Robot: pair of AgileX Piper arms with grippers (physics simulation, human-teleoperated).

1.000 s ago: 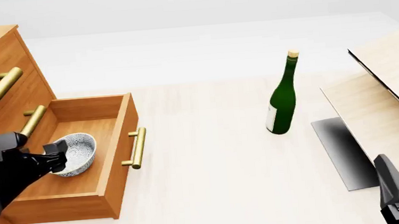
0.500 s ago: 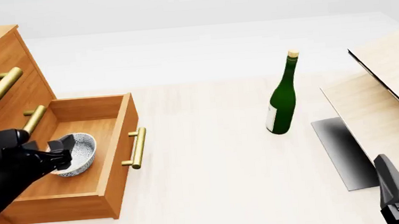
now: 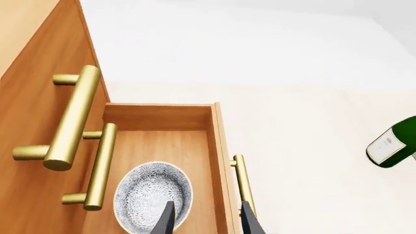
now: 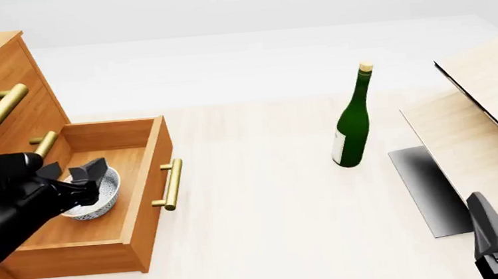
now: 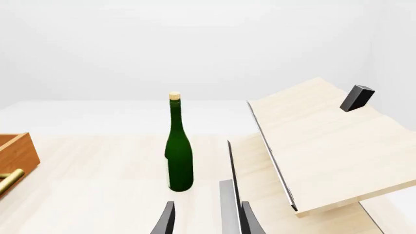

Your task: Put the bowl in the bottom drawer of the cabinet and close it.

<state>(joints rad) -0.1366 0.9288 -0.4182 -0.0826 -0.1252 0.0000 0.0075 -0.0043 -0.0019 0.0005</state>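
Observation:
The white speckled bowl (image 4: pixel 96 193) (image 3: pixel 151 194) sits upright on the floor of the pulled-out bottom drawer (image 4: pixel 143 188) (image 3: pixel 162 116) of the orange-brown cabinet (image 4: pixel 3 72). My left gripper (image 4: pixel 75 173) (image 3: pixel 206 223) hovers just above the bowl's rim, open, with nothing between its fingers. In the left wrist view one finger is over the bowl and the other over the drawer's front wall by the brass handle (image 3: pixel 243 181). My right gripper (image 5: pixel 206 222) is open and empty at the near right table edge, far from the cabinet.
A green bottle (image 4: pixel 352 125) (image 5: pixel 179 156) stands mid-table. Pale wood boards (image 4: pixel 479 128) (image 5: pixel 325 141) lean at the right over a dark grey slab (image 4: pixel 426 189). Two upper drawers with brass handles (image 3: pixel 73 117) are shut above the open one.
My left gripper has let go of the bowl's rim, spread its fingers and risen slightly. The bowl now rests in the drawer. The right arm has not moved.

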